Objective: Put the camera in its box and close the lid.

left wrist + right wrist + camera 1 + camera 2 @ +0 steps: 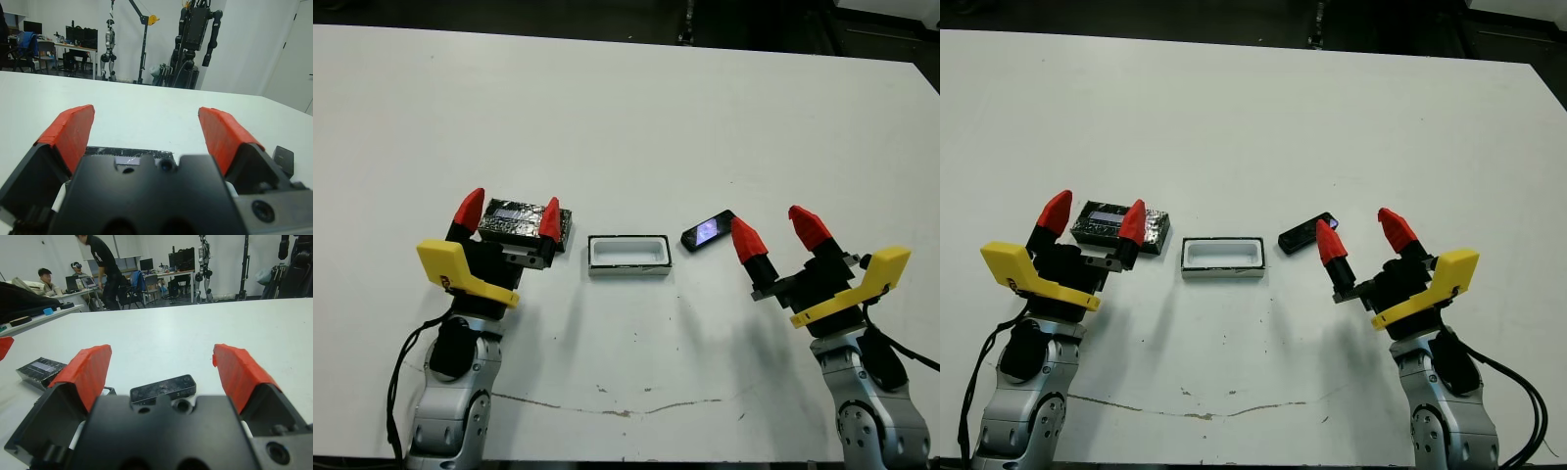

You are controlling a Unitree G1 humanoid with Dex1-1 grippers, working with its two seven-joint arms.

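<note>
**Opening step: camera not yet picked up, box standing open**

Nearest the robot: two arms are being held low at the near edge of the white table (pixel 626 117), metal forearms with yellow brackets and black gripper bodies.

Left gripper (pixel 509 217): red wedge-shaped tips are being held wide apart, nothing gripped. It is being poised at the near side of the lid.

Right gripper (pixel 771 235): tips likewise being held wide apart and empty. It is being poised just beside the camera, on its near right side.

Box (pixel 627 255): a shallow rectangular tray, white inside, thin dark walls, matt. It is lying uncovered and empty between the two grippers.

Lid (pixel 525 221): a flat rectangle, glossy black with silvery speckles and a pale strip on top. It is lying flat just left of the box, apart from it.

Camera (pixel 708 231): a small slim black slab, its glossy screen catching a bluish glint. It is lying at an angle just right of the box, outside it.

Judgement: the first step is being prepared. The next move is judged to call for the right gripper being brought over the slab and closed across its narrow sides; a thin, smooth body is likely to be slippery.

Farthest: bare table surface.
</note>
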